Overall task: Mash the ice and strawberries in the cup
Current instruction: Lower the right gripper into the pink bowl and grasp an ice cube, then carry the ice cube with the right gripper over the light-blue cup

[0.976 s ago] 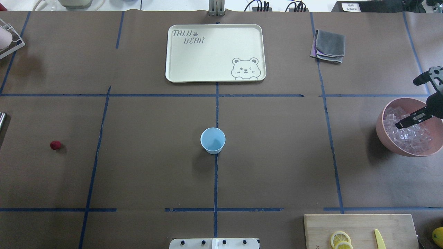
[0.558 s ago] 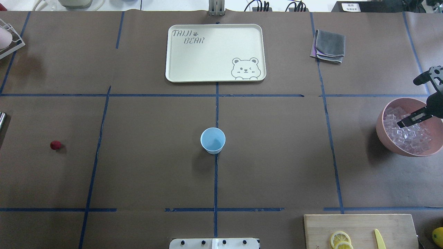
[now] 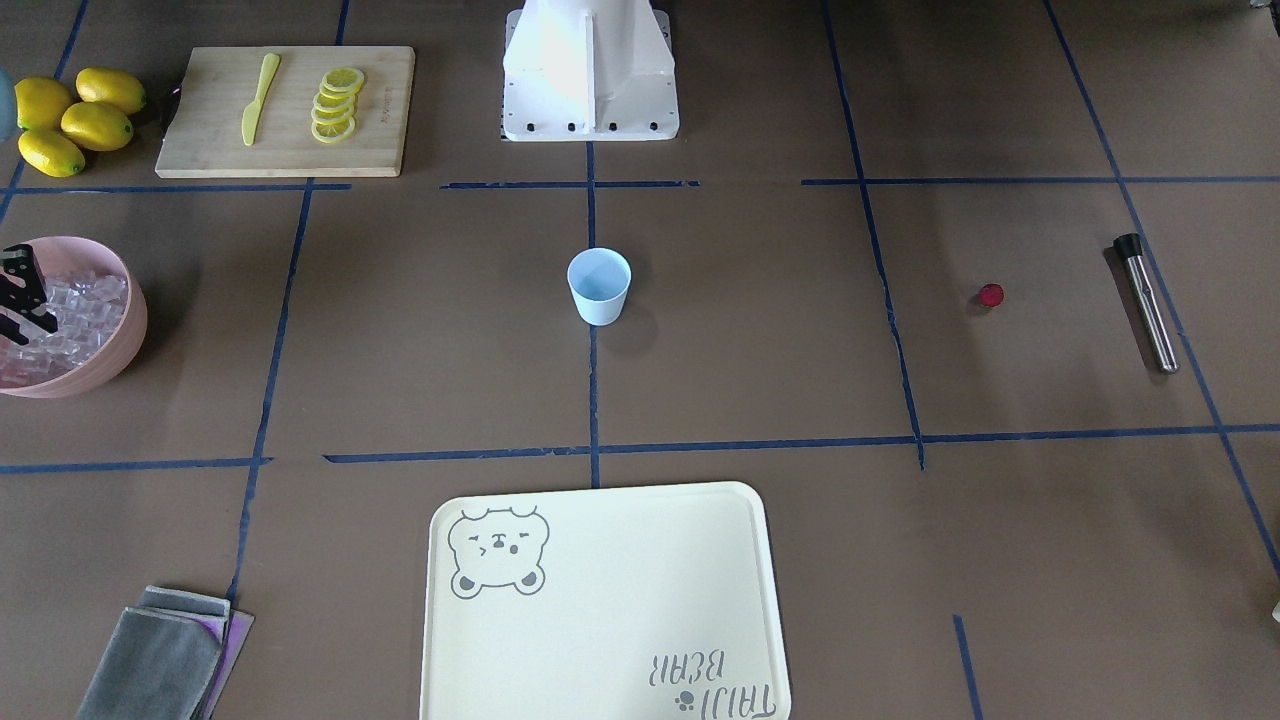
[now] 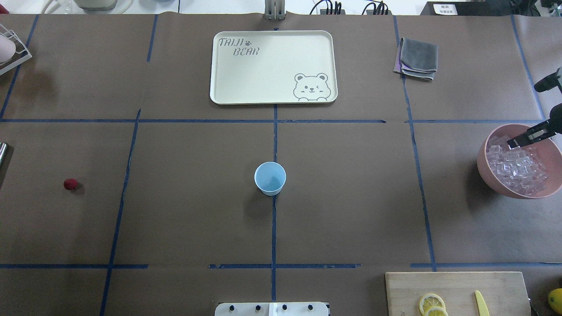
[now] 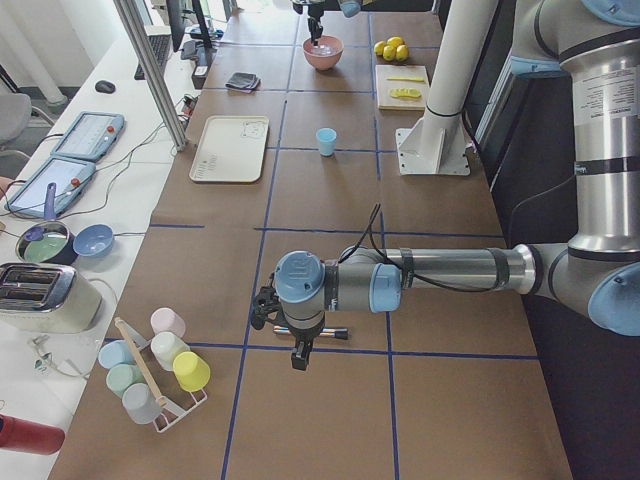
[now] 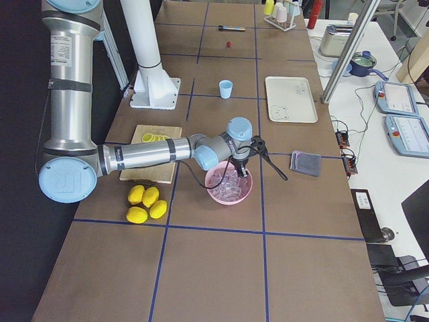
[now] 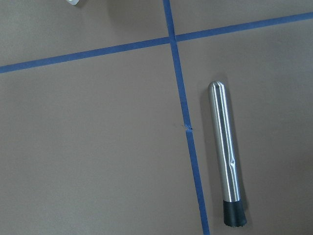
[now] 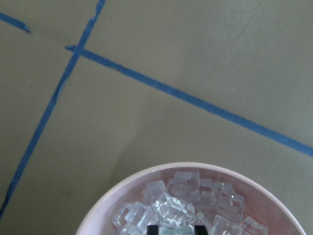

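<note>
The pale blue cup (image 4: pixel 270 177) stands upright at the table's middle, nothing visible inside it. The strawberry (image 4: pixel 70 184), a small dark red piece, lies alone far to the left. Ice (image 4: pixel 520 169) fills the pink bowl (image 4: pixel 485 169) at the right edge. My right gripper (image 4: pixel 516 141) hangs over the bowl's far side. In the right wrist view its black fingertips (image 8: pixel 154 229) are shut on one clear cube above the pile. My left gripper (image 5: pixel 298 352) shows only in the exterior left view, above a steel muddler (image 7: pixel 226 156); I cannot tell whether it is open or shut.
A cream bear tray (image 4: pixel 273 66) sits beyond the cup. A folded grey cloth (image 4: pixel 417 58) lies at the far right. A cutting board (image 4: pixel 456 292) with lemon slices and a yellow knife is at the near right, whole lemons (image 3: pixel 75 118) beside it.
My right gripper has lifted out of the ice pile and moved toward the bowl's far rim. The cup and strawberry have not moved.
</note>
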Robot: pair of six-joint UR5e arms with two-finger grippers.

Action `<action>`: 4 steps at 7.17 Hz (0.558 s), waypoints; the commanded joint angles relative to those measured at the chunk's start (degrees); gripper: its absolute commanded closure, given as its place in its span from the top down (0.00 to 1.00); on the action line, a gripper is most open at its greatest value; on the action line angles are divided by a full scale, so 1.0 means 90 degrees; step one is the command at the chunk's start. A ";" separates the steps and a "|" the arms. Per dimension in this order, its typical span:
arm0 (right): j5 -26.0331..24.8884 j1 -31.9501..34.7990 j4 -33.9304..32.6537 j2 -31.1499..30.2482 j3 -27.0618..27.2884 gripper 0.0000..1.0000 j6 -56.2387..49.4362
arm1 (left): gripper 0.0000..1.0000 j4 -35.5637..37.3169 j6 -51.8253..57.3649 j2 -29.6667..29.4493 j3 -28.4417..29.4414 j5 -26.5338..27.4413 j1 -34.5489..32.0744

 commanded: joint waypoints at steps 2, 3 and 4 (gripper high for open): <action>0.0041 0.0069 -0.2266 0.1405 0.0961 0.00 0.0738 | 1.00 0.0000 0.0008 -0.0002 -0.0010 -0.0007 0.0002; -0.0007 -0.0319 -0.2643 0.1922 0.1236 0.00 0.1649 | 1.00 -0.0010 -0.0002 -0.0002 -0.0020 -0.0007 0.0002; -0.0163 -0.0922 -0.2657 0.2507 0.1287 0.00 0.2924 | 1.00 -0.0010 -0.0002 -0.0002 -0.0059 -0.0007 0.0002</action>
